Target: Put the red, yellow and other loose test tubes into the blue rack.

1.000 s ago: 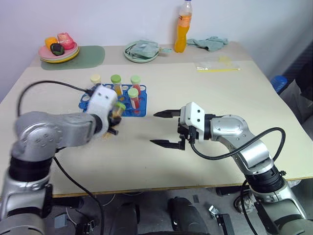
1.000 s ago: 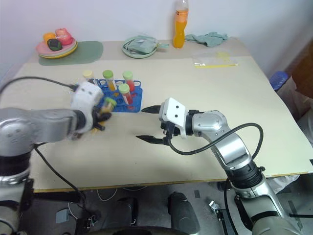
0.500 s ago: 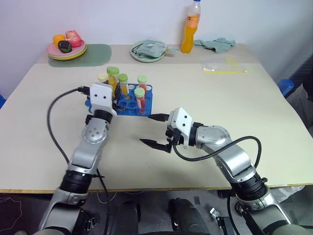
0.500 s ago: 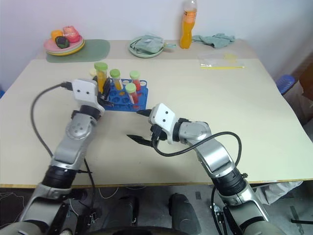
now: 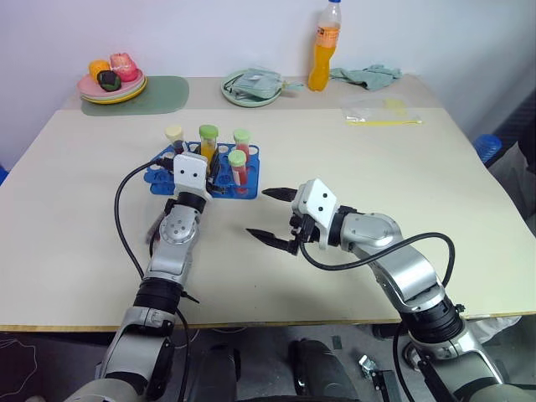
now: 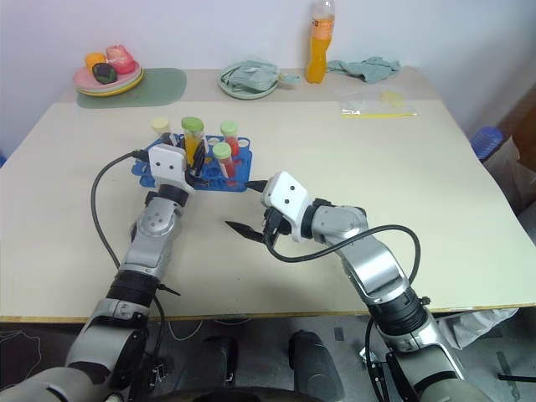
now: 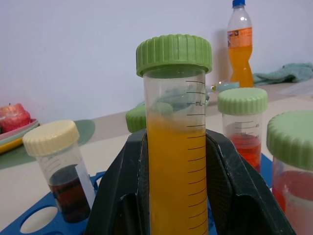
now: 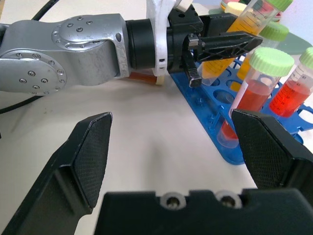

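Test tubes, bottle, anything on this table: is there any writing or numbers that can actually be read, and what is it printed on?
"mL": beside the graduation lines on the orange-filled tube held in the left tool.
Numbers beside the marks on the red-filled tube behind it: too small to read.
Label on the orange drink bottle: print is there, but too blurred to read.

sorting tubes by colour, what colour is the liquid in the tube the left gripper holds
Orange-yellow, clearest in the left wrist view.

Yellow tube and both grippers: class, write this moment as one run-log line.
left gripper: shut on yellow tube, over blue rack | right gripper: open, empty | two red tubes racked
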Controlling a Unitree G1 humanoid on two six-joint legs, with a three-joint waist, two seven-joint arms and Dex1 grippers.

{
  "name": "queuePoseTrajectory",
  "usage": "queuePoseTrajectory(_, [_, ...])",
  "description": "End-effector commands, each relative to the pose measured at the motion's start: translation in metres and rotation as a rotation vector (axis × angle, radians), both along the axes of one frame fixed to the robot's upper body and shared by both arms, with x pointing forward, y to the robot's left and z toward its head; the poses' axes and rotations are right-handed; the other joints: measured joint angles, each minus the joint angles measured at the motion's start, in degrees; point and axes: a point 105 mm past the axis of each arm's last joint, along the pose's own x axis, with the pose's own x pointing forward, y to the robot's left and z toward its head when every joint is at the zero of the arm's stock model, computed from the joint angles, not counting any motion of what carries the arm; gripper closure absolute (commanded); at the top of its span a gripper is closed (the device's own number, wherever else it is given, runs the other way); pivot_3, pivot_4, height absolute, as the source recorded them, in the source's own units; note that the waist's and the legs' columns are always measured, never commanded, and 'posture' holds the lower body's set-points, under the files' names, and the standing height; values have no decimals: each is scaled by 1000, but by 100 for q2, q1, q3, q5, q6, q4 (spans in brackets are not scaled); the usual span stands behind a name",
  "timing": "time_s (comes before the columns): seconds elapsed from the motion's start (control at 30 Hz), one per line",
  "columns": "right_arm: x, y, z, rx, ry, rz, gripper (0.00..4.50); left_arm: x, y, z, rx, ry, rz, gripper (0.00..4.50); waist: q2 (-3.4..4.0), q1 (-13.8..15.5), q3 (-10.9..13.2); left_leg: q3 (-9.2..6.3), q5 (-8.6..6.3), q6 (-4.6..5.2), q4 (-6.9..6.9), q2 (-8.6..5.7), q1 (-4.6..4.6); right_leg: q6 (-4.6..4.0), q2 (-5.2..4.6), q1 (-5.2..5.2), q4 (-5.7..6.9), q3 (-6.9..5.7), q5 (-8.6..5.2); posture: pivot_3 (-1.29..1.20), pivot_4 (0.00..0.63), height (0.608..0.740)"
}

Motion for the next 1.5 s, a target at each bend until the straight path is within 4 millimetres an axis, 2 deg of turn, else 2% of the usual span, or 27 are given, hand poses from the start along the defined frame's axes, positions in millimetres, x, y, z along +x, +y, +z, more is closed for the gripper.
queuePoseTrajectory(0.03, [-4, -1, 14, 26, -51, 7, 179, 3, 2, 15, 3, -71, 9, 3274, 0, 2, 0, 0, 0, 0, 0, 0, 0, 0, 0, 0, 0, 0, 0, 0, 150, 740])
queuePoseTrajectory(0.47, [-4, -2, 15, 26, -52, -1, 179, 9, -7, 9, -81, -101, -52, 3274, 0, 16, 0, -3, 0, 0, 2, -1, 1, 3, 0, 6, 0, -4, 2, 0, 150, 740])
queuePoseTrajectory(0.8, [-4, -4, 16, 27, -58, -8, 179, 2, -3, -10, -123, -78, -81, 3274, 0, 9, 0, -6, -1, 1, 3, -2, 2, 5, 0, 8, 0, -5, 3, 0, 150, 740])
queuePoseTrajectory(0.9, [-4, -4, 17, 27, -59, -5, 179, 2, -1, -11, -151, -69, -82, 2088, 0, 8, 0, -6, -1, 2, 3, -2, 2, 6, 0, 8, 0, -5, 3, 0, 150, 740])
queuePoseTrajectory(1.03, [-3, -3, 19, 29, -68, -1, 179, -4, 8, 3, -144, -115, -74, 164, 0, -15, 0, -6, -1, 2, 3, -2, 2, 6, 0, 8, 0, -5, 3, 0, 150, 740])
queuePoseTrajectory(1.07, [-2, -4, 21, 32, -69, -3, 179, -9, 13, 8, -141, -124, -72, 39, 0, -26, 0, -6, -1, 2, 2, -1, 4, 6, 0, 8, 1, -5, 3, 0, 150, 740])
queuePoseTrajectory(1.27, [4, -16, 25, 42, -63, -30, 179, -50, 44, 40, -94, -99, -99, 39, 0, -42, 0, -7, -1, 1, 1, 8, 9, 5, 3, 6, 15, -4, 3, 0, 150, 740])
queuePoseTrajectory(1.37, [5, -24, 24, 33, -57, -30, 179, -71, 70, 45, -94, 43, -97, 39, 1, -43, 1, -6, -1, 2, 1, 9, 9, 4, 0, 6, 14, -4, 3, 0, 150, 740])
queuePoseTrajectory(1.5, [8, -28, 24, 26, -51, -23, 179, -85, 106, 35, -44, 349, -6, 39, 2, -42, 2, -5, -2, 3, 1, 12, 13, 2, 3, 7, 15, -5, 1, 0, 150, 740])
